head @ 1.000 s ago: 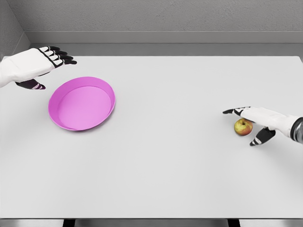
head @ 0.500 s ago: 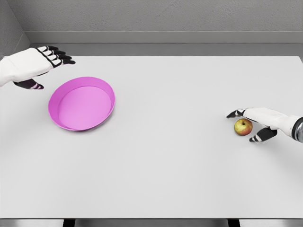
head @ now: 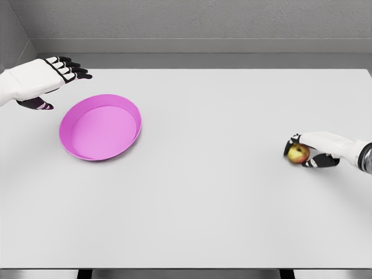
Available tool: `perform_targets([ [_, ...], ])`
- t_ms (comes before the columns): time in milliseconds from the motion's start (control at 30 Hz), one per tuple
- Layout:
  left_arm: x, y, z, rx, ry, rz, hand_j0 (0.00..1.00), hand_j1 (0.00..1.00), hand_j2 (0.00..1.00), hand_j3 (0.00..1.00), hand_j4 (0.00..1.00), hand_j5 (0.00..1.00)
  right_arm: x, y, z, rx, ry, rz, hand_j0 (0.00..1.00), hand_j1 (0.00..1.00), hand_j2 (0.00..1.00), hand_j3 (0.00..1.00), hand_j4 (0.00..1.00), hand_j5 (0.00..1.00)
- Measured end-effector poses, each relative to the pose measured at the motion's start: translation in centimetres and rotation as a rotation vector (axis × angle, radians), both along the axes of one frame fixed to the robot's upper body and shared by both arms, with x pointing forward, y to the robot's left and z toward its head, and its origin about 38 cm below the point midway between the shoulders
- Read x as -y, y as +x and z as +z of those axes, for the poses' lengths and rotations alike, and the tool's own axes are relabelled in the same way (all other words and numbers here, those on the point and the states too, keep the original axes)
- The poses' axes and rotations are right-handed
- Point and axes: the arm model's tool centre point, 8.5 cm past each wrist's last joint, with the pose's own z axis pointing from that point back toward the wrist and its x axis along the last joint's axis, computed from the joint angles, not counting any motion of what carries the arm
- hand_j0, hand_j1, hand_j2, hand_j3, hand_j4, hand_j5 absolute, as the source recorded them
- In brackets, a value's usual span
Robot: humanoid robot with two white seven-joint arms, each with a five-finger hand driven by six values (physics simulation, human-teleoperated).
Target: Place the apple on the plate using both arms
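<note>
Pink and shallow, the round plastic plate [head: 100,127] served as our landmark on the flat white table [head: 203,192]. We found the small red-and-yellow apple [head: 299,154] well apart from the plate, far off to its right and a little nearer the table's front edge, resting on the tabletop. Our right hand [head: 317,150], white with black fingertips, came in from the right edge and lay against the apple on the side away from the plate; its fingers [head: 294,139] curled over the top of the fruit and its thumb [head: 318,163] closed in low beside it, so that the apple sat clasped between them while still on the table. Our left hand [head: 40,80] hovered just beyond the plate's upper left rim, apart from it, with the fingers [head: 72,68] stretched out loosely toward the right, the thumb [head: 38,104] hanging below, and nothing held.
</note>
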Motion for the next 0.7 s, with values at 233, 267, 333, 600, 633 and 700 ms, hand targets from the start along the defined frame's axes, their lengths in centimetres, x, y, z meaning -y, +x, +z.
perform_targets([
  [233,0.0,0.0,0.0,0.000,0.000,0.000,1.00,1.00,1.00,1.00,1.00,1.00,-0.3,0.4,0.8,0.022,0.001,0.012,0.43,0.43,0.43,0.43,0.43,0.43],
  [267,0.0,0.0,0.0,0.000,0.000,0.000,1.00,1.00,1.00,1.00,1.00,1.00,-0.4,0.5,1.0,0.028,0.001,0.014,0.43,0.43,0.43,0.43,0.43,0.43],
  [333,0.0,0.0,0.0,0.000,0.000,0.000,1.00,1.00,1.00,1.00,1.00,1.00,-0.5,0.7,1.5,0.041,0.002,0.018,0.43,0.43,0.43,0.43,0.43,0.43],
  [600,0.0,0.0,0.0,0.000,0.000,0.000,1.00,1.00,1.00,1.00,1.00,1.00,-2.2,1.7,2.7,0.079,0.039,0.046,0.42,0.42,0.42,0.42,0.42,0.42],
  [633,0.0,0.0,0.0,0.000,0.000,0.000,1.00,1.00,1.00,1.00,1.00,1.00,-2.6,1.8,2.7,0.081,0.046,0.053,0.41,0.41,0.41,0.41,0.41,0.41],
  [700,0.0,0.0,0.0,0.000,0.000,0.000,1.00,1.00,1.00,1.00,1.00,1.00,-3.4,2.0,3.1,0.089,0.061,0.068,0.41,0.41,0.41,0.41,0.41,0.41],
])
